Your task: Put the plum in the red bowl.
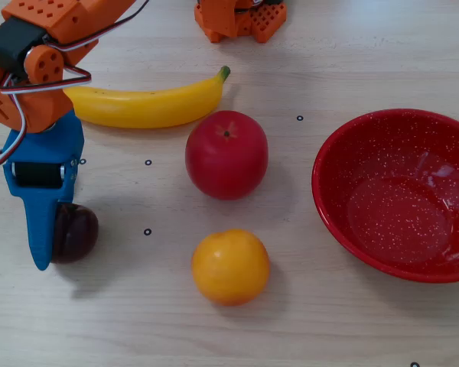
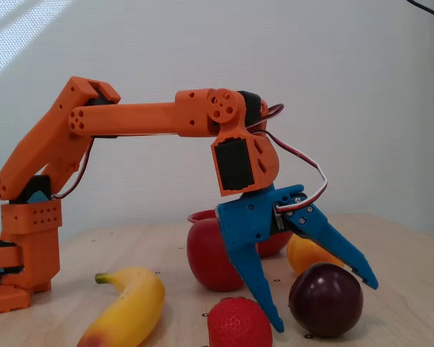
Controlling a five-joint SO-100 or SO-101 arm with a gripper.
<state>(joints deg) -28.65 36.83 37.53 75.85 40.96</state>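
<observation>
1. The plum [image 1: 78, 232], a small glossy dark purple ball, sits on the pale wooden table [image 1: 329, 329] at the lower left of one fixed view. In the other fixed view [image 2: 325, 299] it is at the lower right, close to the camera.

2. The blue gripper [image 1: 57, 237] straddles the plum with its jaws spread apart. One finger stands nearly upright along the plum's side and the other slants over its top, as the low side-on fixed view [image 2: 322, 289] shows. The jaws are open and not yet gripping; whether either finger touches the fruit cannot be told. This placement suits closing on the plum next.

3. The orange arm [image 2: 137, 119] reaches across from its base [image 2: 22, 260] at the left of the side-on view, wrist bent downward, which points the fingers down at the table.

4. Other fruit lies nearby: a yellow banana [image 1: 149, 103] at the upper left of the downward view, a big red apple [image 1: 226, 154] at the centre, an orange fruit [image 1: 230, 266] below it. A red strawberry [image 2: 239, 323] shows only at the bottom of the side-on view, just beside the upright finger.

5. The red bowl [image 1: 333, 206], speckled white and empty, sits at the right edge of the downward view, well apart from the plum. The apple and orange fruit lie between, so the carry likely needs a lift over them.
</observation>
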